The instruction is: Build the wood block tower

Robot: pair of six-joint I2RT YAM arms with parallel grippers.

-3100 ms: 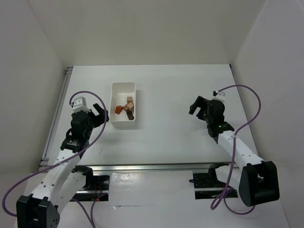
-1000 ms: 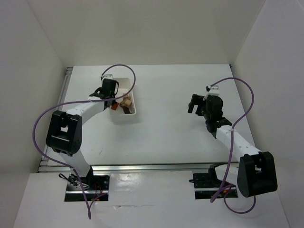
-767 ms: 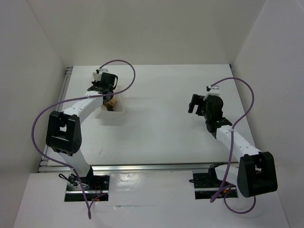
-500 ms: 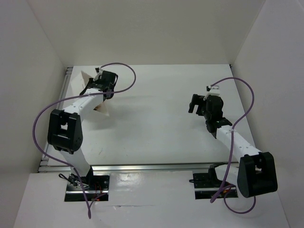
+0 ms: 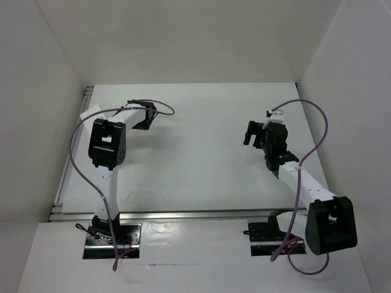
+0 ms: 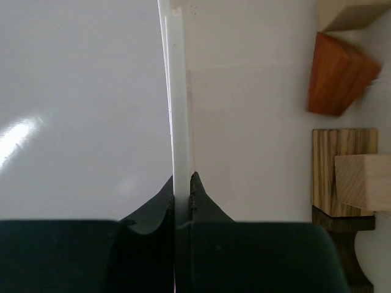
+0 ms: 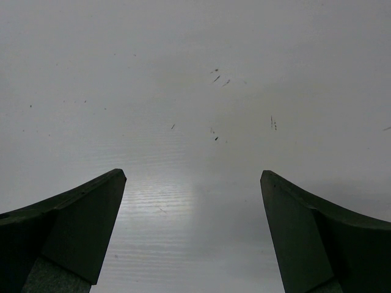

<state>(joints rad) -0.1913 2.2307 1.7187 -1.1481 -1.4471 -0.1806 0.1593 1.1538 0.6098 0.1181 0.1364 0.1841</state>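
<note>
The left end effector (image 6: 182,178) is pinched nearly shut on the thin side wall of the white tray (image 6: 177,104), one finger on each face of it. That is the big change. Three seconds ago the tray lay flat on the worktop (image 5: 201,159) at about 9 to 10 o'clock from its centre, with this arm parked short of it. Since then the arm has reached in, gripped the wall, tipped the tray up and swung it away toward 10 o'clock. In the top view the tray's old spot is bare, and the tray itself is hard to pick out against the white.

The blocks have not spilled. In the left wrist view they crowd the 3 o'clock side, inside the tray. The orange-red roof piece (image 6: 337,76) sits toward 2 o'clock, and a striped block (image 6: 339,168) touches a tan cube (image 6: 365,183). The dark brown arch piece (image 6: 345,244) is just below them toward 4 o'clock.

The right end effector (image 7: 192,174) stands spread wide over bare worktop at about 3 o'clock, holding nothing, and has hardly shifted in the last second. Nothing is stacked yet. By my reading, the arm is carrying or tipping the tray to free the blocks, so building proper has yet to begin.
</note>
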